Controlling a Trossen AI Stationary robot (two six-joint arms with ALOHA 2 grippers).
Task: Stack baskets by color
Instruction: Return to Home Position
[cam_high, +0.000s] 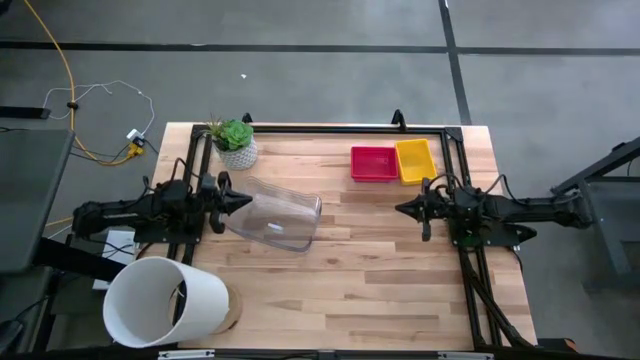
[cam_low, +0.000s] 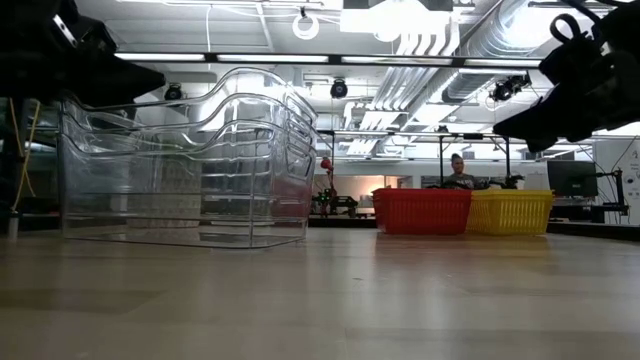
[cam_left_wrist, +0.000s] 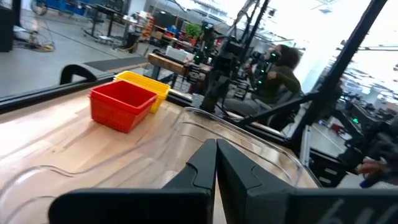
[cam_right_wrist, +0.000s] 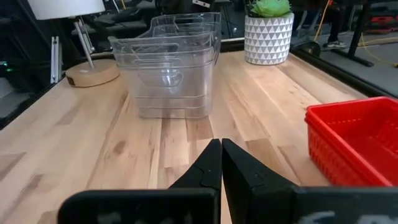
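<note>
Where the two baskets are sitting side by side and touching, we are finding them just off one flank of the right gripper (cam_high: 402, 209). The red basket (cam_high: 373, 163) is lying nearer its tip and the yellow basket (cam_high: 415, 161) alongside its body, and neither is touching it. We are not managing to tell whether each colour is one basket or several nested. The right wrist view is cutting the red one off at its edge.

The right gripper's fingers (cam_right_wrist: 208, 165) are pressing together on nothing. Straight ahead of it, well apart, the nested clear bins (cam_high: 275, 213) are standing on the table (cam_high: 380, 290).

The left gripper (cam_high: 245, 200) is likewise clenched and empty, and it is hovering at the bins' near rim. Whether they are touching, we cannot say. A potted plant (cam_high: 237, 145) is standing to one side of it and a white cylinder (cam_high: 165, 302) to the other.
</note>
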